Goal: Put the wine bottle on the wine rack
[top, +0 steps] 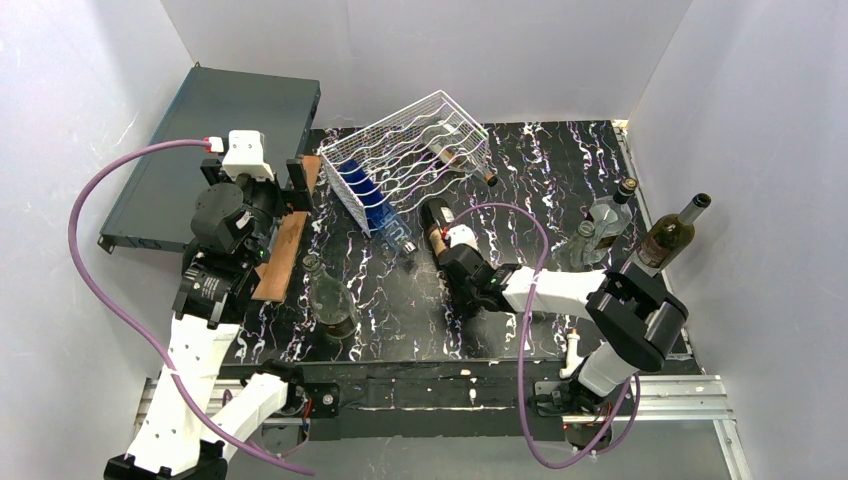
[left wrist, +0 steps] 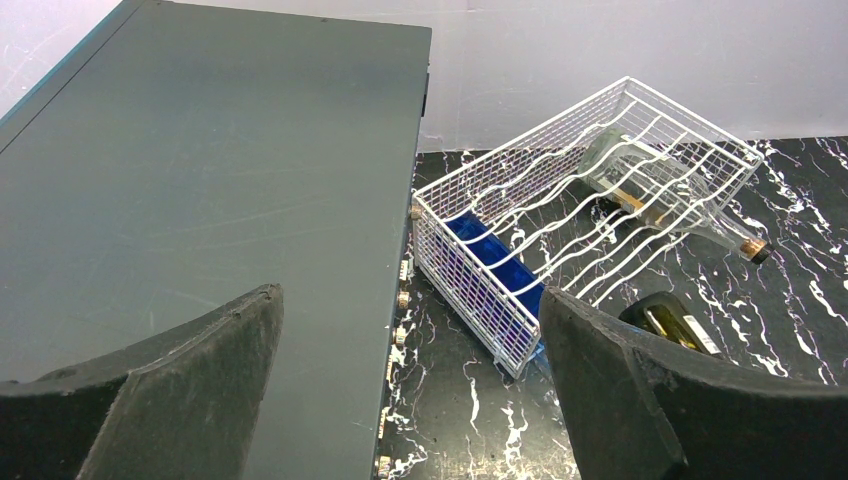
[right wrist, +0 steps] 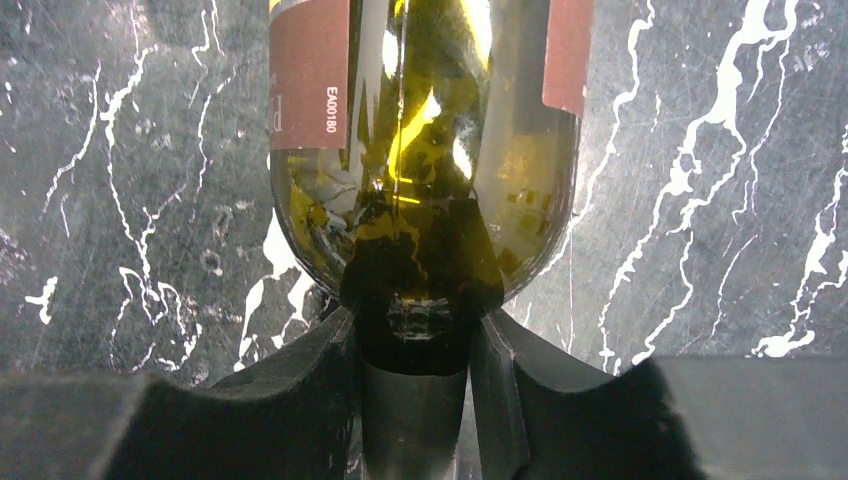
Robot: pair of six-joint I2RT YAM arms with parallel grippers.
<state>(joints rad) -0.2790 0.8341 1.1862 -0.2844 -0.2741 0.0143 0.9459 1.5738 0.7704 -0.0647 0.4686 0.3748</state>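
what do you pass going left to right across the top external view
flat dark grey box → white wire-grid wine rack → clear glass bottles → upright olive-green glass bottle

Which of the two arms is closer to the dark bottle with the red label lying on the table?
Right. The right gripper clasps the neck of the wine bottle; the left gripper hangs open, well away by the grey box.
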